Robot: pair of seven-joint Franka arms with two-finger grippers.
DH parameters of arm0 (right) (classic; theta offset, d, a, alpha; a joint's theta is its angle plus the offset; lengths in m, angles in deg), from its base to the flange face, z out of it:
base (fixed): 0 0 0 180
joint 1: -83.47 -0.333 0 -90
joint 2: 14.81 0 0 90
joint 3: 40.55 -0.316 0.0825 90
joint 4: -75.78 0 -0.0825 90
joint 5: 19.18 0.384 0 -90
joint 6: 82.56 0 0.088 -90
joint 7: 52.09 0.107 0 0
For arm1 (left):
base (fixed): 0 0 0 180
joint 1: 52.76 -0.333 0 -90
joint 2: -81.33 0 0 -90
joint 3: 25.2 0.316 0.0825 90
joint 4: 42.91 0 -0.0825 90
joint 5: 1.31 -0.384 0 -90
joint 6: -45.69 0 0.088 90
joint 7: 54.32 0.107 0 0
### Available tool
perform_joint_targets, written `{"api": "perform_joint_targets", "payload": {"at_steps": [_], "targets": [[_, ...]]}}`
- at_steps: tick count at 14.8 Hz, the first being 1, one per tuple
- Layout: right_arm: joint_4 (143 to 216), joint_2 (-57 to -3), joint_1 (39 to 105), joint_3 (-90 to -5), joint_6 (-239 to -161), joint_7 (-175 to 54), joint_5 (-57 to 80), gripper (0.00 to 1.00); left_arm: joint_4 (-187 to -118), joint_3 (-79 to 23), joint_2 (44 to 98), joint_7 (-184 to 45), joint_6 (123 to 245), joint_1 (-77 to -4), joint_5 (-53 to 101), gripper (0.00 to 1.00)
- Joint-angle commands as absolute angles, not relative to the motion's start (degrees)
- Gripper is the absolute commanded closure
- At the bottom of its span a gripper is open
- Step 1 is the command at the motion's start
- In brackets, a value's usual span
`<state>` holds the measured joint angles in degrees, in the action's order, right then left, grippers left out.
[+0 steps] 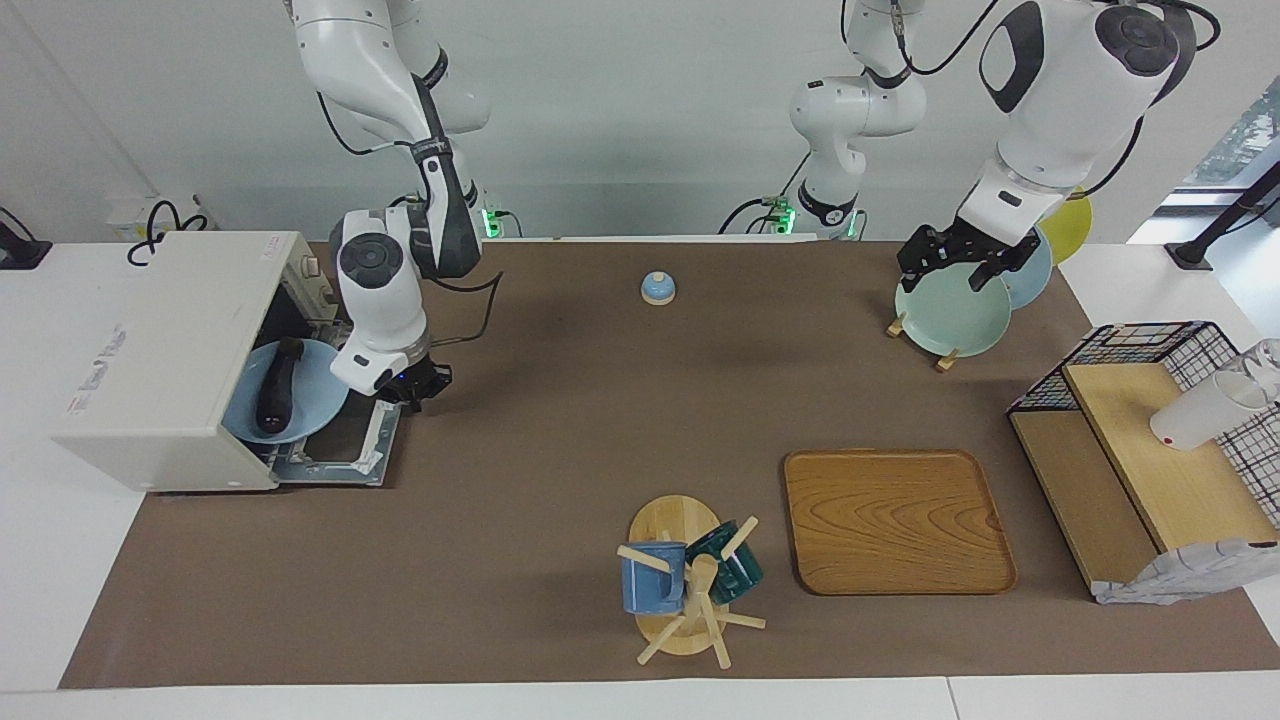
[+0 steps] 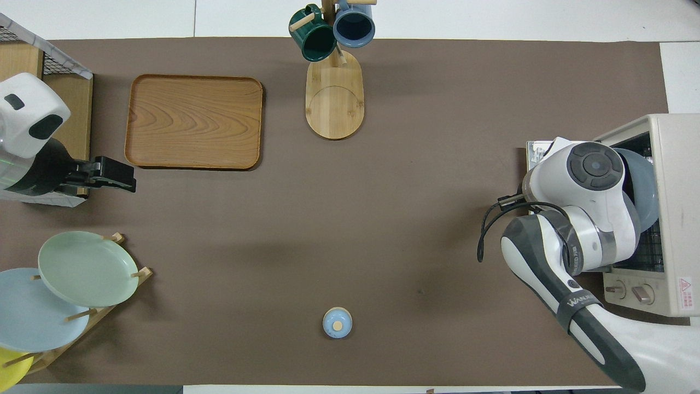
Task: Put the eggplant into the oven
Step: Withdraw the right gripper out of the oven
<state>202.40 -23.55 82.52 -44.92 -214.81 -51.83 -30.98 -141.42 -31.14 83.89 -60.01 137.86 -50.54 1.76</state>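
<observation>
Two mugs (image 1: 690, 578) — four plates (image 1: 952, 315), one eggplant (image 1: 277, 385).

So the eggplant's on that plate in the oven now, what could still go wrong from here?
Two things, probably. The blue plate sticks out of the oven over the lowered door, so the door may not close on it. The eggplant lies loose on the plate and might roll if nudged. The right gripper, shut, sits close beside the door and plate, so pulling away could bump them. The left gripper waits between the plate rack and the wooden tray.

Brown-matted table (image 1: 560, 430), oven (image 1: 150, 400) (door down), wooden tray (image 1: 895, 520), mug tree (image 1: 680, 590), plate rack (image 1: 945, 330), small bell (image 1: 657, 288)
</observation>
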Motion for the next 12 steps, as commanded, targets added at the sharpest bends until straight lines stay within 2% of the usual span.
{"api": "perform_joint_targets", "payload": {"at_steps": [1,3,7,12], "targets": [[205.59,-22.19,84.43,-45.38,-217.99,-51.12,-32.62,1.0,-141.17,-31.18,84.4,-59.94,137.18,-50.74,0.8,0.0],[205.59,-22.1,84.43,-45.38,-217.82,-51.3,-32.8,1.0,-141.18,-31.18,84.4,-59.94,137.18,-50.74,0.8,0.0],[204.11,-22.28,83.91,-45.47,-215.72,-51.74,-43.58,1.0,-141.18,-31.18,84.4,-60.03,137.18,-50.74,0.8,0.0],[191.64,-23.6,84.69,-45.73,-201.41,-60.07,-44.85,1.0,-141.26,-31.18,84.4,-60.03,137.18,-50.74,0.8,0.0]]}}
